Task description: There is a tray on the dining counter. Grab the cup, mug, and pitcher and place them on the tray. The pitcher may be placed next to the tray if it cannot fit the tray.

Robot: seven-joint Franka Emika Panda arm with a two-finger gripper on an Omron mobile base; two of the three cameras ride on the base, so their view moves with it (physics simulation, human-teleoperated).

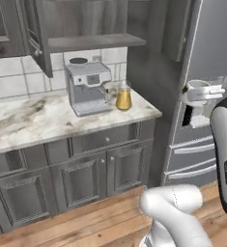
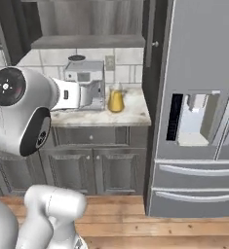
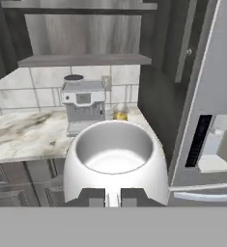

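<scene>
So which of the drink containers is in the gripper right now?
The white mug, clamped at its handle by the gripper; the amber pitcher stands on the counter beside the coffee machine.

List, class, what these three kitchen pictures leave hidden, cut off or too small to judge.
- Clear amber-bodied glass pitcher: in the hand view the squat white mug covers its lower part.
- Mug's side handle: cannot be made out in the left base view.
- Grey espresso machine: the white arm covers its left side in the right base view.

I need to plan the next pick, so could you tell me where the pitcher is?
The pitcher stands on the marble counter against the wall, just right of the coffee machine.
</scene>
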